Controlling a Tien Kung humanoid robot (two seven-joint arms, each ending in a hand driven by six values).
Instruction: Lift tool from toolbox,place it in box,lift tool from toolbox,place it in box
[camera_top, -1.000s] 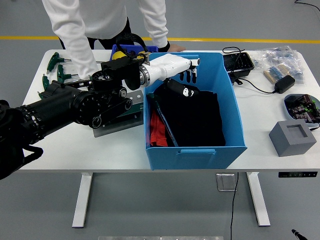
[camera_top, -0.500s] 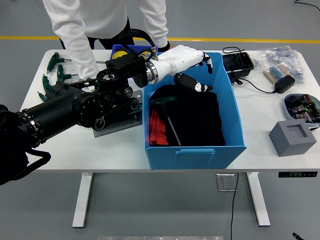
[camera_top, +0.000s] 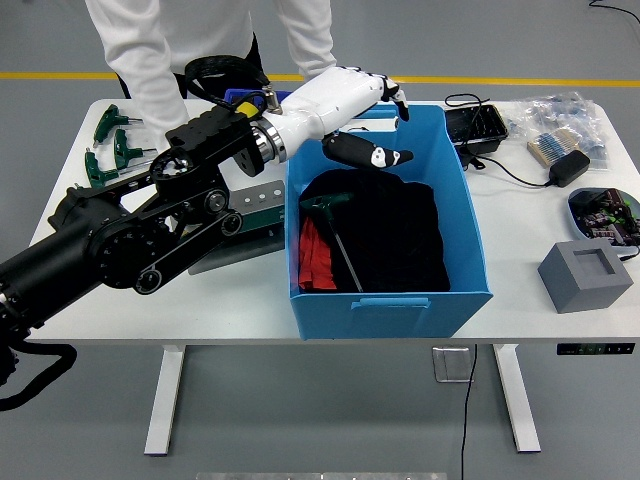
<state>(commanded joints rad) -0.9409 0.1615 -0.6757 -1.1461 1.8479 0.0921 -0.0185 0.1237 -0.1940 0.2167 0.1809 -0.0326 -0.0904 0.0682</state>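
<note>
A green T-handled hex key (camera_top: 331, 226) lies inside the blue box (camera_top: 470, 230) on a black cloth, next to a red item. My left hand (camera_top: 386, 125), white with dark fingertips, hovers over the box's back edge, fingers spread and empty. The grey toolbox plate (camera_top: 252, 203) lies left of the box, mostly hidden under my black left arm. More green T-handled tools (camera_top: 108, 145) lie on the table's far left. My right arm is out of view.
A person in white sleeves (camera_top: 150, 70) stands at the far side, behind my arm. A small blue bin (camera_top: 243, 97) is at the back. At the right stand a grey block (camera_top: 585, 275), a black tray (camera_top: 475, 125), a charger (camera_top: 570, 166) and parts bags (camera_top: 560, 115).
My left hand has risen above the box, fingers opening. The green hex key has settled on the black cloth.
</note>
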